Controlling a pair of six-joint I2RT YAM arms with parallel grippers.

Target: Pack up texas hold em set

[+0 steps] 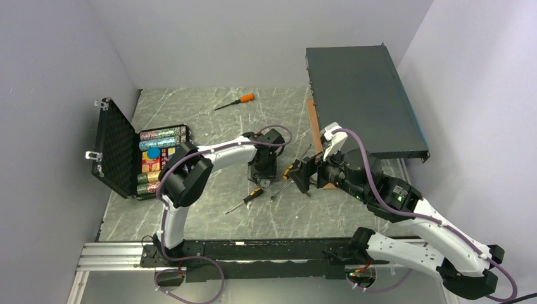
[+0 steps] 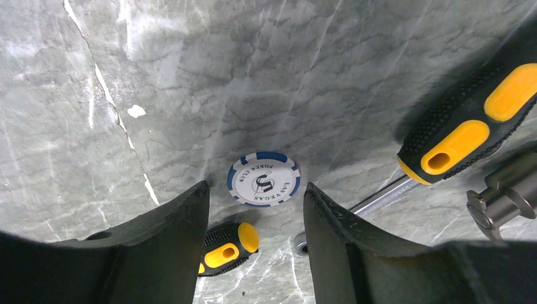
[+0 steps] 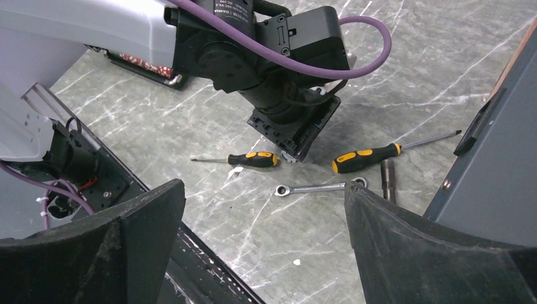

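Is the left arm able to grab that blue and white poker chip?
Probably yes. The left gripper hangs open right over the poker chip, with nothing between them.

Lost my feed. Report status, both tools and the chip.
Left tool open over poker chip. Right tool open, empty. Chip flat on table, yellow-handled screwdriver close beside it.

The top view is lit softly and evenly from above: the pale walls (image 1: 253,38) are rendered bright, and only faint shadows are cast on the marbled table (image 1: 209,114). In the left wrist view, a broad soft shadow is thrown around the poker chip (image 2: 263,178), whose print is sharp. The left gripper's fingers (image 2: 158,253) are seen dark and slightly blurred. In the right wrist view, the right gripper's fingers (image 3: 430,253) are likewise dark and soft, while the wrench (image 3: 313,187) is shown sharply.
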